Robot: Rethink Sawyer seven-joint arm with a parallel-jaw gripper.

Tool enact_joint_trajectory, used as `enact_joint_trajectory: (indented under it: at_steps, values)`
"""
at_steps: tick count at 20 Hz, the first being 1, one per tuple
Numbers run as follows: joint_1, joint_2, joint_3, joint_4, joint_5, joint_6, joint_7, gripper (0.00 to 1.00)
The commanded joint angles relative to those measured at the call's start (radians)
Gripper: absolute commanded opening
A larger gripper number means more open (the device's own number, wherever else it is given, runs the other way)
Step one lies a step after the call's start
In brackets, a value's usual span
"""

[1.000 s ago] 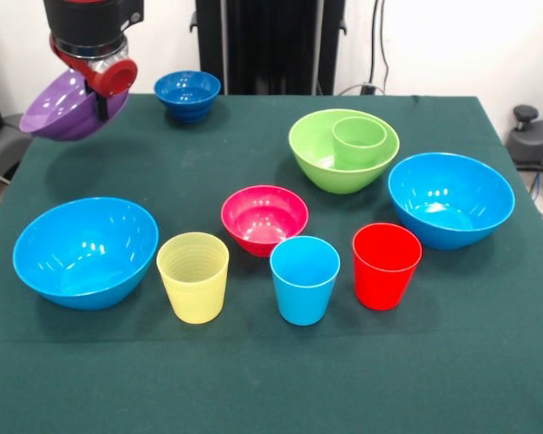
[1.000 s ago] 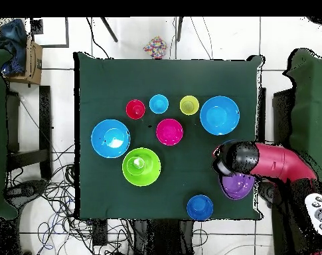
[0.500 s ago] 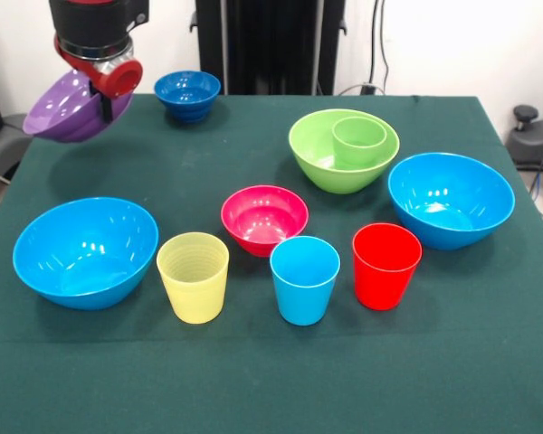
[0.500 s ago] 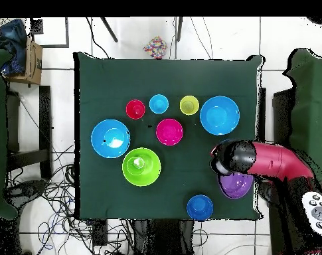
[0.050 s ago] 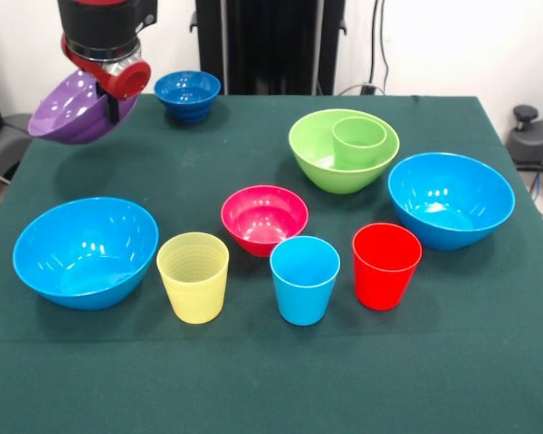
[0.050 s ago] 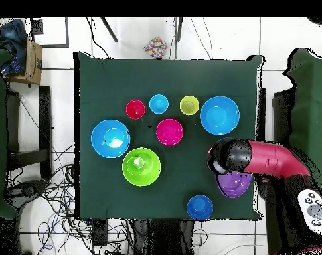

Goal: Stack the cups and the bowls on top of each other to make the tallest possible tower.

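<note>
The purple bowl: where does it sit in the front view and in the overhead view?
Front view: the purple bowl hangs tilted at upper left, held up off the table under the gripper.
Overhead view: it shows at lower right, partly under the arm.
Shared landmark: the small dark blue bowl is the bowl nearest to it in both.

The surface (image 5: 253, 380) is dark green cloth. On it sit two light blue bowls (image 5: 86, 251) (image 5: 451, 199), a lime green bowl (image 5: 330, 158) holding a green cup (image 5: 359, 140), a pink-red bowl (image 5: 264, 218) and a dark blue bowl (image 5: 187, 94). The cups are pale yellow with faint ribs (image 5: 193, 277), light blue (image 5: 304, 279) and red (image 5: 385, 265). A purple bowl (image 5: 72, 110) hangs under the red and black arm (image 5: 104, 41).
</note>
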State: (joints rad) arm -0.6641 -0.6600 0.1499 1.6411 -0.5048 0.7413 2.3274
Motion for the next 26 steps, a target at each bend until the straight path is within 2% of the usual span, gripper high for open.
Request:
enact_joint_trajectory:
  at_steps: [1, 2, 9, 17, 26]
  values:
    - [0.021, 0.044, 0.050, 0.003, -0.061, -0.034, -0.119, 0.00]
    - [0.013, 0.045, 0.058, 0.008, -0.055, -0.034, -0.126, 1.00]
    - [-0.005, 0.055, 0.077, -0.015, -0.044, 0.003, -0.165, 1.00]
    - [0.023, 0.058, 0.061, -0.050, -0.050, -0.015, -0.113, 1.00]
    - [0.033, 0.050, 0.053, -0.038, -0.042, -0.020, -0.089, 1.00]
